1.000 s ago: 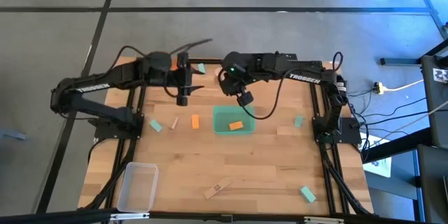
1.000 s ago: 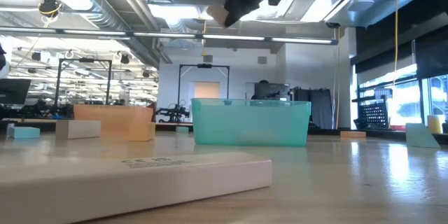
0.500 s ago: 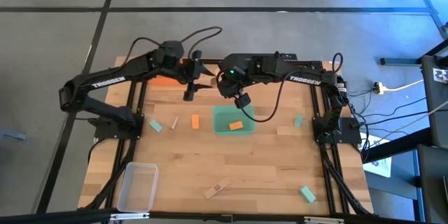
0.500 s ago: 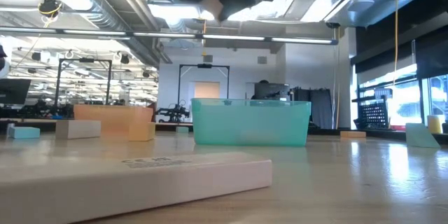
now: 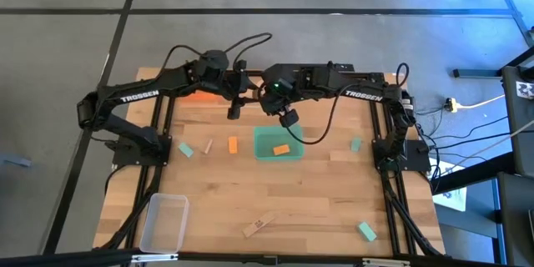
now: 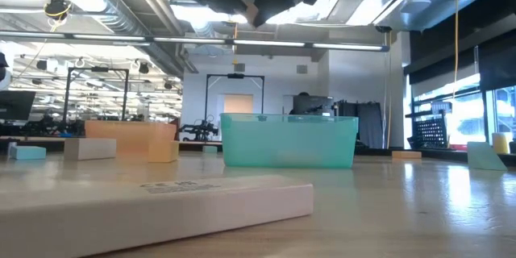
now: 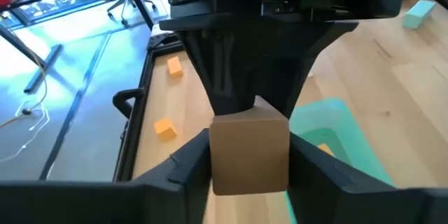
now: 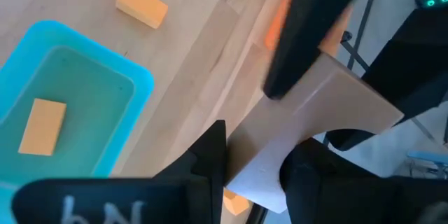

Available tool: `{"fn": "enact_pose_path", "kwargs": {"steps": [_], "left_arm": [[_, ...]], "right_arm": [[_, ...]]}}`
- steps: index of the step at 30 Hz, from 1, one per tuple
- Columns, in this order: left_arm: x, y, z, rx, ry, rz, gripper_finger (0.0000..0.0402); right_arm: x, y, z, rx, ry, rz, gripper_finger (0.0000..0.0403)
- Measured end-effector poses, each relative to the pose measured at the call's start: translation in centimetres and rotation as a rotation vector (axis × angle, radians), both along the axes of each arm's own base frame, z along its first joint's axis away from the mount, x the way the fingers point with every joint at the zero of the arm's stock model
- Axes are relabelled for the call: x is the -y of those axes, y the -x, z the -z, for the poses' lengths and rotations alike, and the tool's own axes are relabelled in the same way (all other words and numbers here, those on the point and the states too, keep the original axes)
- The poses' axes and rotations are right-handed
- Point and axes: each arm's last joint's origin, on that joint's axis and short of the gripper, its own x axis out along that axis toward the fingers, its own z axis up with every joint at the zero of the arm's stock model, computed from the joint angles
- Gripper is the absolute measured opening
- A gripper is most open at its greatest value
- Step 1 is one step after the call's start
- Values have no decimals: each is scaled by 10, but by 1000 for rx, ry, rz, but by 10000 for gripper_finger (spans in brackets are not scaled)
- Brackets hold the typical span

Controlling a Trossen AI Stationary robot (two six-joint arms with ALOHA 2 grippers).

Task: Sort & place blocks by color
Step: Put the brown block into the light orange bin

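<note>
Up over the far middle of the desk (image 5: 334, 200) the two arms meet nose to nose. The left gripper (image 5: 234, 110) hangs at about eleven o'clock from the green tray (image 5: 260, 143), and its wrist camera shows its fingers (image 7: 183, 169) pressed against both sides of a pale wood block (image 7: 250, 152). The right gripper (image 5: 289, 118) hovers high above the tray's far edge, at roughly twelve o'clock from the tray's middle; in its own wrist view a flat pale wood block (image 8: 318, 129) sits between its fingers (image 8: 203, 157), the left arm's dark finger lying across that block's far end, so both grippers appear to be on the same piece, though I cannot be sure of that. Inside the green tray lies one orange block (image 5: 281, 149). At nine o'clock from the tray, on the bare desk, are a second orange block (image 5: 233, 143), a thinner pale wood one (image 5: 209, 145) and then a mint-green block (image 5: 185, 149). Another mint-green block (image 5: 356, 144) lies at three o'clock from the tray, and one more (image 5: 367, 231) near the front right corner. A long pale wood block (image 5: 259, 224) rests toward the front edge, with the clear tray (image 5: 164, 222) at the front left. An orange tray (image 5: 193, 94) shows under the left arm at the back.
</note>
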Motion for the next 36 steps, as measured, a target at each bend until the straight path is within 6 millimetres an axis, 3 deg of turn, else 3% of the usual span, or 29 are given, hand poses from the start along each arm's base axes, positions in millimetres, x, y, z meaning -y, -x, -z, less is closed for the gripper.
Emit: {"fn": "enact_pose_path", "kwargs": {"steps": [2,14,21,28,36], "left_arm": [[0,0,0,0,4,1,120],[2,4,-2,-5,10,4,120],[4,9,-1,-45,42,-31,120],[-3,28,4,-195,-3,-304,120],[-32,73,9,-332,115,-709,120]], "right_arm": [[0,0,0,-3,2,1,97],[0,0,-1,10,-4,12,101],[8,2,0,10,-32,95,187],[32,13,4,-30,-47,300,194],[61,35,11,-114,-174,558,191]]}}
